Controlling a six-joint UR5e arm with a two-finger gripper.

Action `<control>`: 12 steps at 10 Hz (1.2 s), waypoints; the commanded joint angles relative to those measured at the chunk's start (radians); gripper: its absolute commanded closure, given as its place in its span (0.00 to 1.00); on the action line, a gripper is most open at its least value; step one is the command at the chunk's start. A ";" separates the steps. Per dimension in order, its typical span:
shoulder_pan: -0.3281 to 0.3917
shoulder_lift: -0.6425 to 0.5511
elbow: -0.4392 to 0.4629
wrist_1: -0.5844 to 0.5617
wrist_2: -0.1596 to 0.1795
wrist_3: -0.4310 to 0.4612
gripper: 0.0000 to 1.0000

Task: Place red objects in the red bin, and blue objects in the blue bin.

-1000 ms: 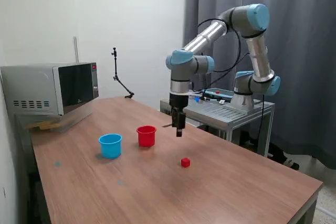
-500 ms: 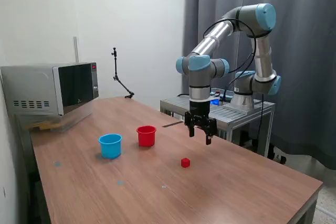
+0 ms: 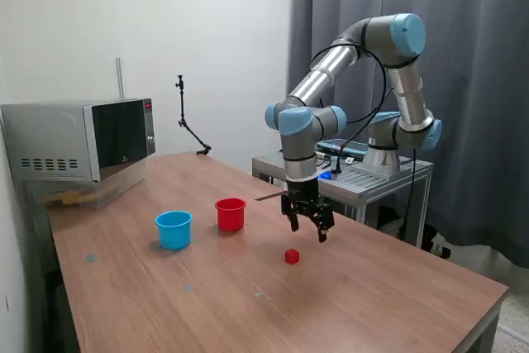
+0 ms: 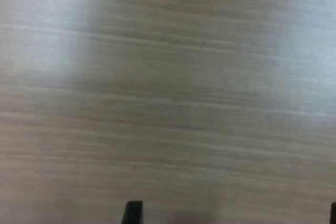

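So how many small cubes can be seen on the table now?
1. A single red cube lies on the table, to the exterior view's right of the red cup, below the open fingers. Others may be hidden inside the cups.

Just below the black hand (image 3: 307, 227) lies a small solid red cube (image 3: 292, 256). Farther off stand a round red plastic cup (image 3: 231, 214) and a light blue plastic cup (image 3: 173, 230), on the brown wood-grain surface (image 3: 248, 303).

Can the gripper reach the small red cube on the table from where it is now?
Probably yes. The gripper hangs open just above and beside the red cube, which sits alone on bare table. The red cup and blue cup stand well aside, so nothing blocks a descent.
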 commanded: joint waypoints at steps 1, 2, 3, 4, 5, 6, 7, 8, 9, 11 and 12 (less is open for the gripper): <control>0.007 0.042 -0.041 0.020 0.000 -0.017 0.00; 0.007 0.048 -0.046 0.020 0.000 -0.017 0.00; 0.011 0.049 -0.049 0.015 -0.004 -0.011 0.00; 0.011 0.049 -0.049 0.005 -0.009 -0.008 0.00; 0.009 0.049 -0.046 -0.039 -0.010 0.001 0.00; 0.009 0.050 -0.043 -0.075 -0.010 0.026 0.00; 0.009 0.052 -0.040 -0.080 -0.010 0.029 0.00; 0.006 0.053 -0.032 -0.092 -0.010 0.029 0.00; 0.006 0.053 -0.017 -0.097 -0.012 0.029 0.00; 0.006 0.056 0.009 -0.124 -0.010 0.029 0.00; 0.006 0.067 0.009 -0.124 -0.010 0.029 0.00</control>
